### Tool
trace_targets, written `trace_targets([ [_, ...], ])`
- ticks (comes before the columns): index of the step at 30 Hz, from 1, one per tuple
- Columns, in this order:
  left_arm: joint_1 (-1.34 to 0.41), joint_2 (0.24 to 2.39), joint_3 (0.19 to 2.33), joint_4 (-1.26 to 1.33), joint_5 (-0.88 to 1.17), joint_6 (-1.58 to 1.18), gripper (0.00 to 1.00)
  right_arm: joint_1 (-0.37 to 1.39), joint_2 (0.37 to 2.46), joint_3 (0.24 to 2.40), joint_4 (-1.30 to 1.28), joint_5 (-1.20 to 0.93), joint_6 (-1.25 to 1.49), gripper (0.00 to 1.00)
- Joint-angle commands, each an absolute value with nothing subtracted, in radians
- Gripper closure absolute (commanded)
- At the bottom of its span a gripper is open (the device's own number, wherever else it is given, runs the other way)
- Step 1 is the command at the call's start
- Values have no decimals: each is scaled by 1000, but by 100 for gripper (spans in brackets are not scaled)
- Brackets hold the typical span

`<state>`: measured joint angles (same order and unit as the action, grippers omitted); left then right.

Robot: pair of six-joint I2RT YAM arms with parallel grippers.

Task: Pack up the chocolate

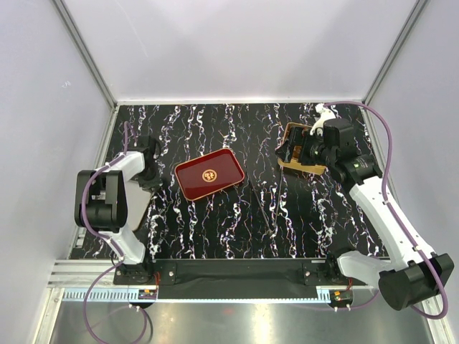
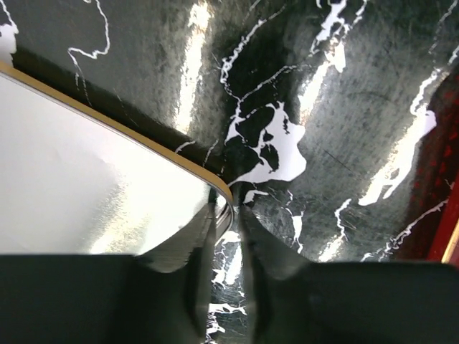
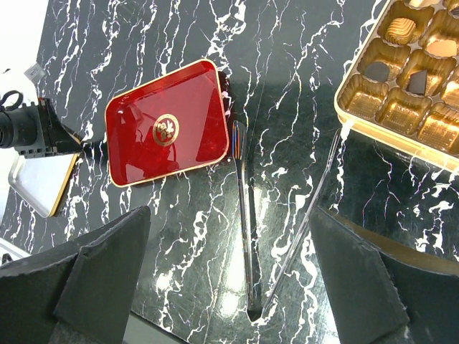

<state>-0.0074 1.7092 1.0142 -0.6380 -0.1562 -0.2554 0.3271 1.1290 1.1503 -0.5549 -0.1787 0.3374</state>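
Choc (image 3: 401, 29) sat in golden box (image 3: 357, 92) compartments, up-right of R claw (image 3: 229, 229), whose fingers stood wide apart, empty. L claw (image 2: 229, 244), pinched together on nothing, was well apart, left of red tray (image 3: 136, 136). R arm nearer, so prob. its job.

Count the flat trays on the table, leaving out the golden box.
2: the red tray in the middle, and a pale gold-rimmed tray at the far left. Others could be hidden.
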Motion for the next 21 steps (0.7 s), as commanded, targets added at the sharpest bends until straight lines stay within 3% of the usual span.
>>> trace_targets([
  [1, -2, 1775, 1006, -669, -235, -250, 85, 327, 1111, 1150, -532, -199, 331, 0],
  [5, -2, 1772, 1041, -718, -235, -259, 100, 327, 1108, 1152, -543, -198, 333, 0],
  [15, 0, 1495, 1265, -968, -255, -244, 100, 327, 1068, 1129, -470, -400, 394, 4],
  [21, 0, 1332, 1558, -1072, 130, -233, 100, 327, 1089, 1121, -304, -645, 377, 11],
])
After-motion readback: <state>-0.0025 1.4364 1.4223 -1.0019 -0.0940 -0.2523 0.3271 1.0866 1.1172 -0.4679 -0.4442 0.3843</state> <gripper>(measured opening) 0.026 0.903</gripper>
